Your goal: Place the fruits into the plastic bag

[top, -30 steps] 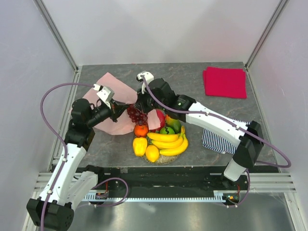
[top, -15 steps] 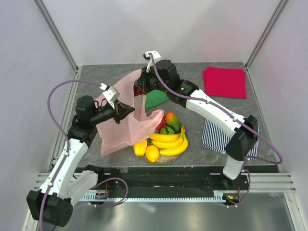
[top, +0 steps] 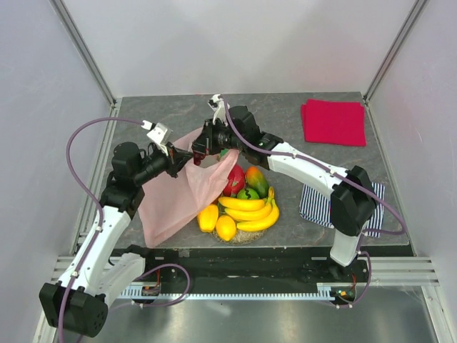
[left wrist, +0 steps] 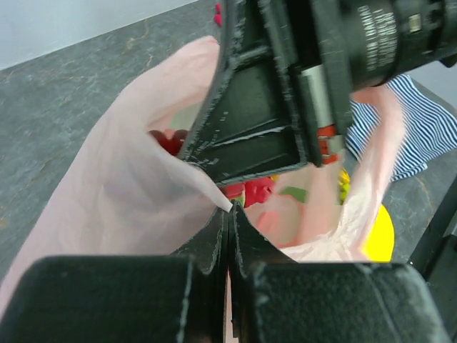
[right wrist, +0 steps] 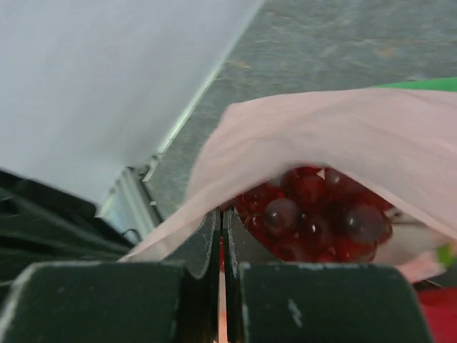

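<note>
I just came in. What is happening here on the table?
The left arm holds the pink plastic bag up: the left gripper is shut on its rim, and the right gripper holds the grapes. Dark red grapes show inside the bag's mouth. The bananas and the other fruits sit in a pile beside it, not yet bagged.

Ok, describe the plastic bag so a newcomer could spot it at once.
On the grey table, left of the fruits, the plastic bag hangs from the left pincer, which is shut on it. Unlike the red cloth, it is translucent pale pink.
</note>
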Robot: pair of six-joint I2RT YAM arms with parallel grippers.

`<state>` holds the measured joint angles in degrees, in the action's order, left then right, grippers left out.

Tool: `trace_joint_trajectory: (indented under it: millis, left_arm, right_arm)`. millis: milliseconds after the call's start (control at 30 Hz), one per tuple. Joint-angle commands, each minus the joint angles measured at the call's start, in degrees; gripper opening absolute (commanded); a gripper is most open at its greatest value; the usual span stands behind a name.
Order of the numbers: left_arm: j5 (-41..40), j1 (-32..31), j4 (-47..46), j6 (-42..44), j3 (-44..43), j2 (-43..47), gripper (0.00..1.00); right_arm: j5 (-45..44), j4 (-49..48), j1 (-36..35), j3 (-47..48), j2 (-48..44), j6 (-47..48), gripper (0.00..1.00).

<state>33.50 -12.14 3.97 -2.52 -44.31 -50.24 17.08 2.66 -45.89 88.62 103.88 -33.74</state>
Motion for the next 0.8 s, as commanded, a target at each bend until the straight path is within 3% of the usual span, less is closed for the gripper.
trace_joint_trajectory:
  millis: [0, 233, 500, 600, 633, 700, 733, 767]
  left_arm:
    - [-4.5, -0.1, -1.2, -1.4, -1.7, 0.6, 0.01]
    - [-3.6, -0.2, -1.8, -1.3, -1.3, 1.1, 0.02]
    - [-5.1, -0.1, -0.9, -0.9, -1.5, 0.9, 0.02]
    - [-7.1, -0.1, 0.0, -0.2, -1.8, 0.8, 0.02]
    - [-7.8, -0.1, 0.5, 0.3, -1.9, 0.9, 0.02]
    - [-10.1, -0.1, 1.1, 1.2, -2.0, 1.1, 0.02]
    - [-10.8, -0.1, 1.6, 1.4, -2.0, 1.3, 0.02]
    - [-11.7, -0.1, 1.8, 1.6, -2.1, 1.5, 0.02]
  right_arm:
    - [8.8, -10.3, -0.5, -0.9, -2.4, -7.1, 0.00]
    - [9.7, -14.5, -1.1, -6.2, 1.3, -8.7, 0.00]
    - [11.7, -17.9, -1.0, -5.1, 6.4, -9.2, 0.01]
    - [11.4, -15.8, -1.0, -4.3, 6.1, -7.8, 0.16]
    - [11.0, -15.2, -1.0, -4.3, 5.3, -7.1, 0.30]
    - [8.8, -12.8, -1.0, -4.8, 4.2, -4.8, 0.46]
    - [7.9, -12.2, -0.9, -5.6, 2.8, -4.1, 0.59]
    - [7.1, -11.5, -0.8, -6.2, 2.1, -3.1, 0.63]
